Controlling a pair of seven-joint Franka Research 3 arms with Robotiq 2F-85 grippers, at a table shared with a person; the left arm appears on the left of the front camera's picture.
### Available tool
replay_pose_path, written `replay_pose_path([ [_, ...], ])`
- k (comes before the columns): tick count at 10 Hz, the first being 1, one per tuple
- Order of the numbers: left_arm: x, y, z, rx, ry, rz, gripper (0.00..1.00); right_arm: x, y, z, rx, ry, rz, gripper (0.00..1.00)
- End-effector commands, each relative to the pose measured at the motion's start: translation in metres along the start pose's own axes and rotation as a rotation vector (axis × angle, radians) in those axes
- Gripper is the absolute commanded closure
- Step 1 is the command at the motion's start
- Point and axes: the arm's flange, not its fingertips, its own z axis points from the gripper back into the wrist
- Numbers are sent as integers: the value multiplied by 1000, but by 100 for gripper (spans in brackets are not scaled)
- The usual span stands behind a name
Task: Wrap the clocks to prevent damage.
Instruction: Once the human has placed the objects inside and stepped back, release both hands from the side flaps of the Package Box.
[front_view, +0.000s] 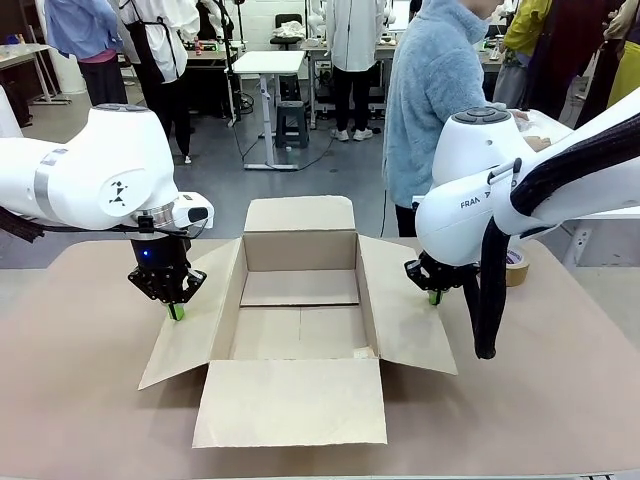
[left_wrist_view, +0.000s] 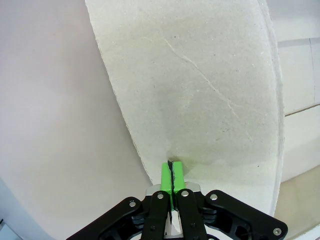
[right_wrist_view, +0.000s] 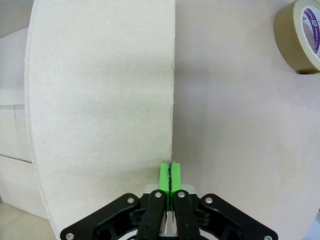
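A large brown cardboard box (front_view: 300, 252) stands open in the middle of the table, all its flaps folded outward. My left gripper (front_view: 176, 312) is shut, and its green tips touch the outer edge of the left flap (front_view: 195, 325). In the left wrist view the left gripper (left_wrist_view: 171, 172) has nothing between its pads and meets that left flap (left_wrist_view: 200, 90). My right gripper (front_view: 435, 297) is also shut, on the edge of the right flap (front_view: 410, 325). The right wrist view shows the right gripper (right_wrist_view: 171, 172) at that flap's border (right_wrist_view: 100, 100). The clocks are hidden from view.
A brown tape roll (front_view: 515, 267) lies on the table behind my right arm, and in the right wrist view the tape roll (right_wrist_view: 300, 37) is far up on the right. A person in a light blue top (front_view: 435, 90) stands at the far side, hands at a white side table.
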Motion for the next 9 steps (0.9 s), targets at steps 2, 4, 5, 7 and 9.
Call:
replay_pose_path([
  [2,-1,-1,2,14,-8,-4,100,0,0,0,0,0,-4,99],
  [4,-1,-1,2,14,-8,-4,100,0,0,0,0,0,-4,99],
  [5,-1,-1,2,14,-8,-4,100,0,0,0,0,0,-4,99],
  [7,-1,-1,2,14,-8,-4,100,0,0,0,0,0,-4,99],
  [9,-1,-1,2,14,-8,-4,100,0,0,0,0,0,-4,99],
])
